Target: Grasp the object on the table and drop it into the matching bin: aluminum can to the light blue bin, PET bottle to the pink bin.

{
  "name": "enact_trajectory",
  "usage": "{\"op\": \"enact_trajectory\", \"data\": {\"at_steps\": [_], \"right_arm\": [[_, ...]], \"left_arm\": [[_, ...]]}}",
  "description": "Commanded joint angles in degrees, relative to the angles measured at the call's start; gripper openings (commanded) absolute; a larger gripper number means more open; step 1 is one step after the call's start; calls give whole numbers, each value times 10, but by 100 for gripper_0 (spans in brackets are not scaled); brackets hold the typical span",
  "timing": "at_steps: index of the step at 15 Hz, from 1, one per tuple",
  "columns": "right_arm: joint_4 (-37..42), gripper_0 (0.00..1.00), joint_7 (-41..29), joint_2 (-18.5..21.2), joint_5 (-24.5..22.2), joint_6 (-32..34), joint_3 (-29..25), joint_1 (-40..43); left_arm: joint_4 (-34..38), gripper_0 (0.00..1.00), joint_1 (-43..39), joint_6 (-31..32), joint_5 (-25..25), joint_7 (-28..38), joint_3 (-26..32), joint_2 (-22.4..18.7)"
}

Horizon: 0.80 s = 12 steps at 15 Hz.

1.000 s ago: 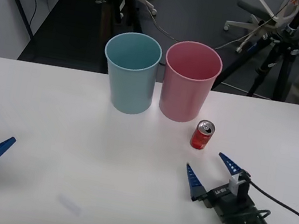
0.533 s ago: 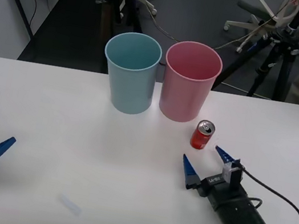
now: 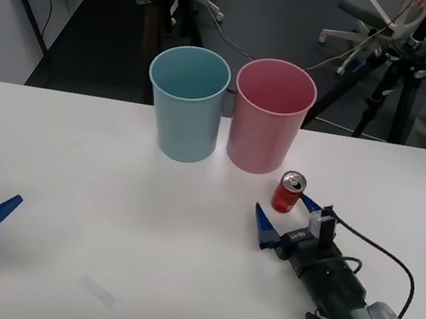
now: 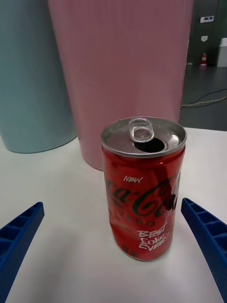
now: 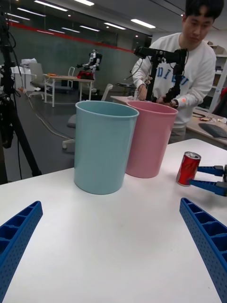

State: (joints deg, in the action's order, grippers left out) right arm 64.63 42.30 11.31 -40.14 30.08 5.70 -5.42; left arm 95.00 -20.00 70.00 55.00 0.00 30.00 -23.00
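Probably light, thin-walled aluminum can (image 4: 143,187) (dents easily): best gripped mid-body by spread right gripper (image 3: 288,217).

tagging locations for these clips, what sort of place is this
Probably a robotics lab or test room: a camera tripod and wheeled office chairs stand past the white table, and another robot sits on a desk at the back.
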Motion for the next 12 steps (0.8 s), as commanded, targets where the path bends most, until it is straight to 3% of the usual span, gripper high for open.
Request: {"op": "enact_trajectory", "data": {"at_steps": [1, 12], "right_arm": [[-23, 100, 1, 0, 1, 0, -5, -27], [-62, 100, 6, -3, -1, -3, -10, -68]], "left_arm": [[0, 100, 0, 0, 0, 0, 0, 0], [0, 100, 0, 0, 0, 0, 0, 0]]}}
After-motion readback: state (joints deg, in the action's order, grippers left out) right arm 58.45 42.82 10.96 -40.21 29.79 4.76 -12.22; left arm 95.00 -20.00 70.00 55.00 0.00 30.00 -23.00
